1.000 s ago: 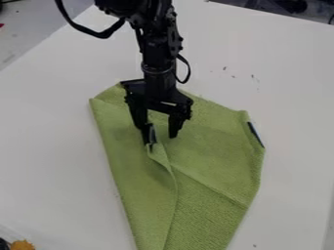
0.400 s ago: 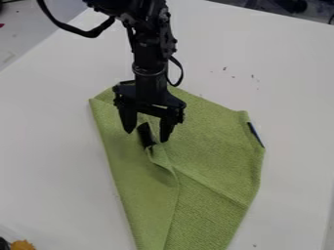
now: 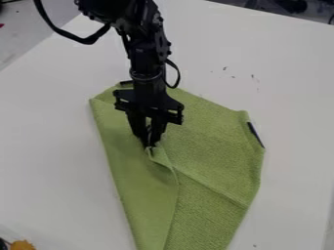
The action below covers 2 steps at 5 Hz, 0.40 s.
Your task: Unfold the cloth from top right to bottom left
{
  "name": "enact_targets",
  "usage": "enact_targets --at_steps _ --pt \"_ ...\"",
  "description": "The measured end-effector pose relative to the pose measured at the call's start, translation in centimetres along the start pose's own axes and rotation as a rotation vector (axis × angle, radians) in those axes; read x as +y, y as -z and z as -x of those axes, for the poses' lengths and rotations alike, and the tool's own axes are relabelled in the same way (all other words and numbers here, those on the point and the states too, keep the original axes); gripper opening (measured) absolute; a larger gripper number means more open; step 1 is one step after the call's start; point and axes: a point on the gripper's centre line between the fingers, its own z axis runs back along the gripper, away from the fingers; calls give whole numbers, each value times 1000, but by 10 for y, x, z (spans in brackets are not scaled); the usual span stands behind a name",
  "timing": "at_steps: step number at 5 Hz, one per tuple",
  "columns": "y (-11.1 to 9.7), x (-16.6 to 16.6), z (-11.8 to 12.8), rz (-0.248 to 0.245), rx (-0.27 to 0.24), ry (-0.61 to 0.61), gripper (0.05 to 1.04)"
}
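We judge the jaws of the gripper (image 3: 150, 143) closed, seemingly on the cloth's folded corner (image 3: 151, 152); a shallow pinch could let it slip, a deep one drag both layers. The green cloth (image 3: 215, 156) narrows nearward of the jaws, its long axis running near to far beneath them, on the bench (image 3: 46, 161).

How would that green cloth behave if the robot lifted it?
The green cloth would probably droop, since it lies in soft folds. It looks thin, so likely light for its size. Its textured surface suggests little slipperiness.
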Motion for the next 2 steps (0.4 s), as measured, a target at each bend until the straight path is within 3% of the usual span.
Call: enact_targets --at_steps 1,2 --pt "1 1 -1 10 1 1 168" --pt "1 1 -3 16 2 -2 75"
